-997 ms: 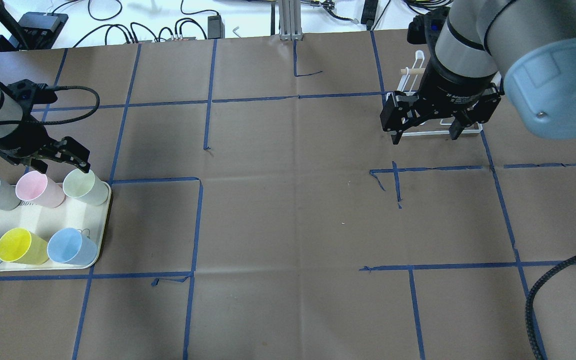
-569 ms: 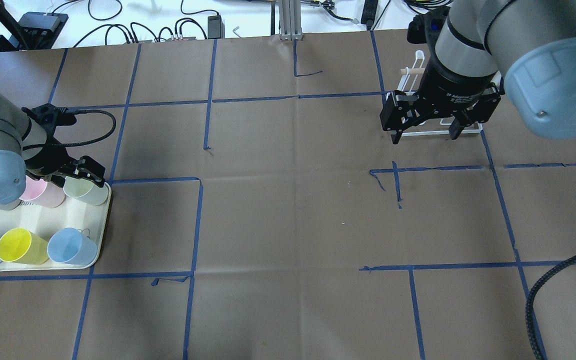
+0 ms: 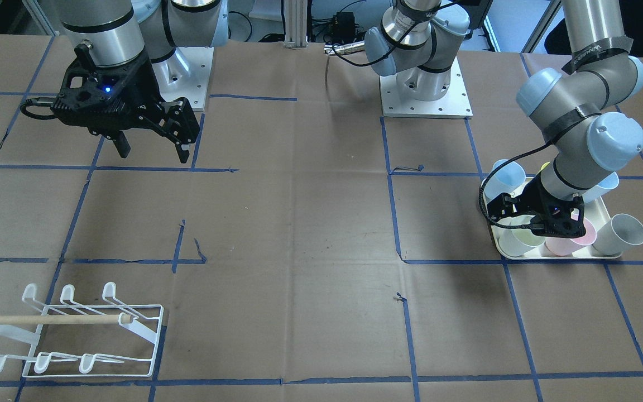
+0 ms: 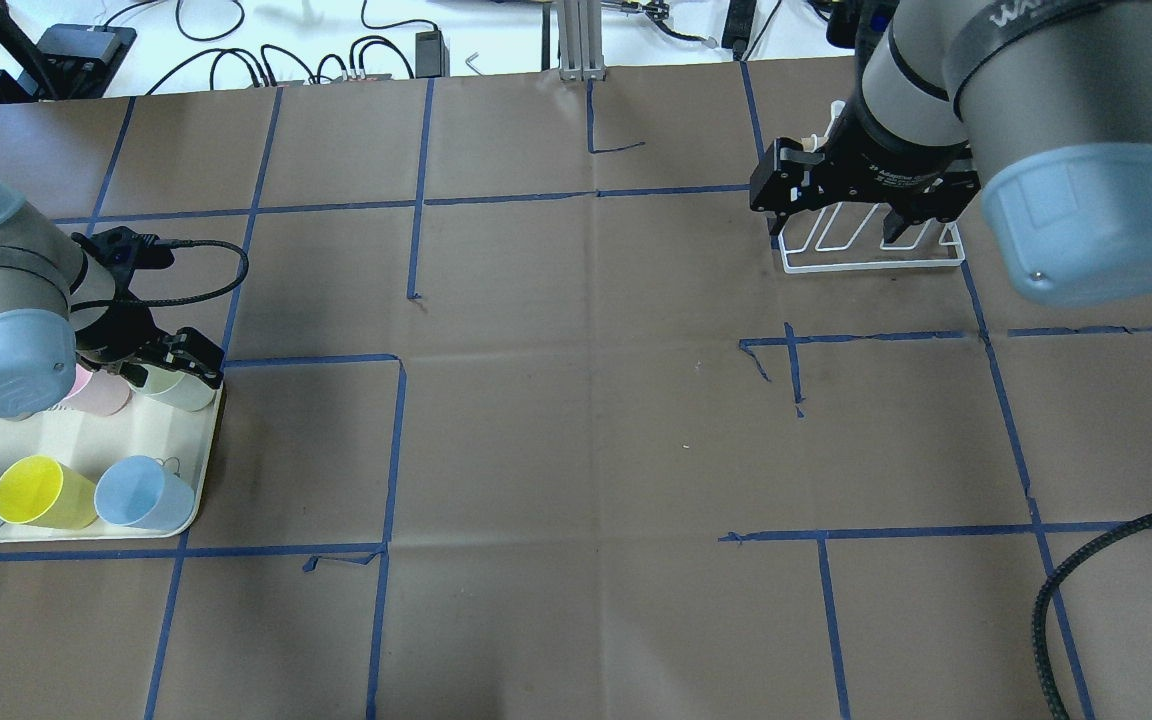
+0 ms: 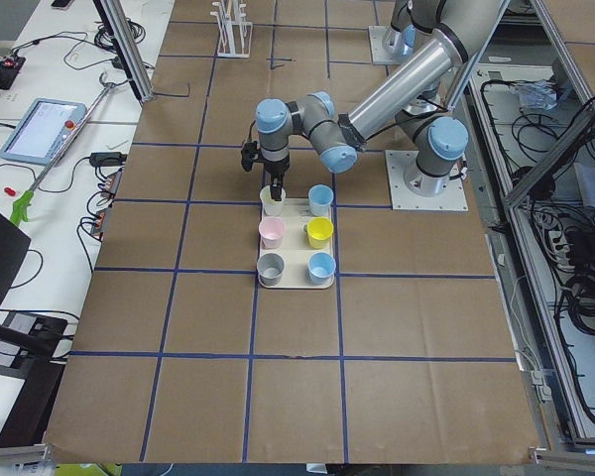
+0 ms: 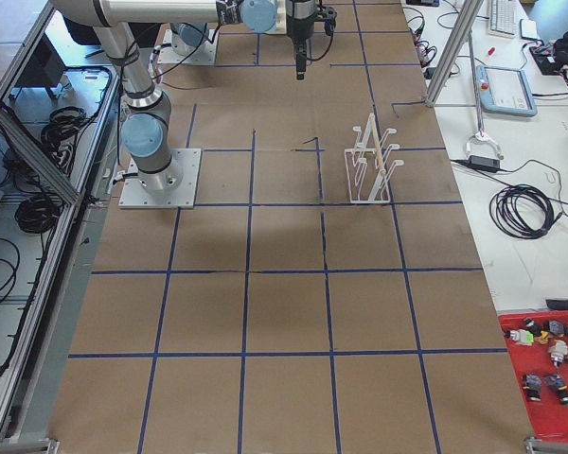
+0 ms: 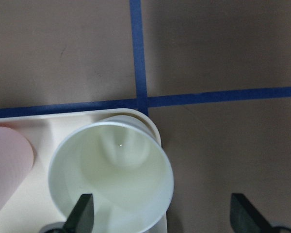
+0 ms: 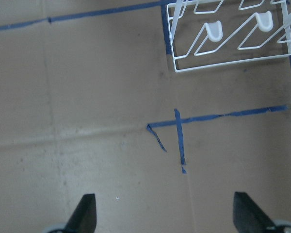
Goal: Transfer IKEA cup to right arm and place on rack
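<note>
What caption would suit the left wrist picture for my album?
Open left gripper straddling the rim of a pale green cup at the corner of a cream tray.

Showing white capitals starting "WA" on a black band (image 4: 1011,18) around the right arm (image 4: 1046,90), running off the top edge. Showing similar capitals, seemingly "WAN…", on the left arm's (image 3: 589,106) black strap (image 3: 600,51). Blurring beyond reading elsewhere.

Brown paper (image 4: 576,420) is covering the whole table (image 6: 284,312), and blue tape (image 4: 393,450) is dividing it into squares. A white bench (image 6: 540,265) is running along one side, carrying a coil of black cable (image 6: 523,208) and a red tray (image 6: 549,421) of small parts. Even light is falling, casting soft shadows on the paper.
</note>
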Available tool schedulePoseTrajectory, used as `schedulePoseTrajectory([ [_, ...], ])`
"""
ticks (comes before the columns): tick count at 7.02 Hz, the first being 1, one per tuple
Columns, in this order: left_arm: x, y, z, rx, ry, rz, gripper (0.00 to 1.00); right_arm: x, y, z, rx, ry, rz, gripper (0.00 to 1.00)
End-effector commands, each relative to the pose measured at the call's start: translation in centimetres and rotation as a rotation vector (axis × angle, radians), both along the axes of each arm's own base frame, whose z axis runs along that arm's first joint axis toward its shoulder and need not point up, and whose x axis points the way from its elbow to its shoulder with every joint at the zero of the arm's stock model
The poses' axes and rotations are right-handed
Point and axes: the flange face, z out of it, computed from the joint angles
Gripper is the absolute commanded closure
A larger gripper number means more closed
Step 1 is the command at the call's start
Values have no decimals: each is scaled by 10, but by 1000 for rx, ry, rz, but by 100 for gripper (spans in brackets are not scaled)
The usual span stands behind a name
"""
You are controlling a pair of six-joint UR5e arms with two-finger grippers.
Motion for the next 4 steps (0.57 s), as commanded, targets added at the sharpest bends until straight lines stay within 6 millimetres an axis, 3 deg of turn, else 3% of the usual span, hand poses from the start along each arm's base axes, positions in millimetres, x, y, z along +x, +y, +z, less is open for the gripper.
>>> schedulePoseTrajectory([
  [1,0,0,-1,5,-1,2,1,7,-2,-23,-211,-144,-186,0],
  [2,0,0,0,2,-1,8,1,10,12,-43,-384,-215,-194,0],
  [3,0,0,0,0,-1,8,4,18,20,-59,-389,-311,-188,0],
  [4,1,-3,3,-9,-5,8,44,40,33,-74,-249,-615,-274,0],
])
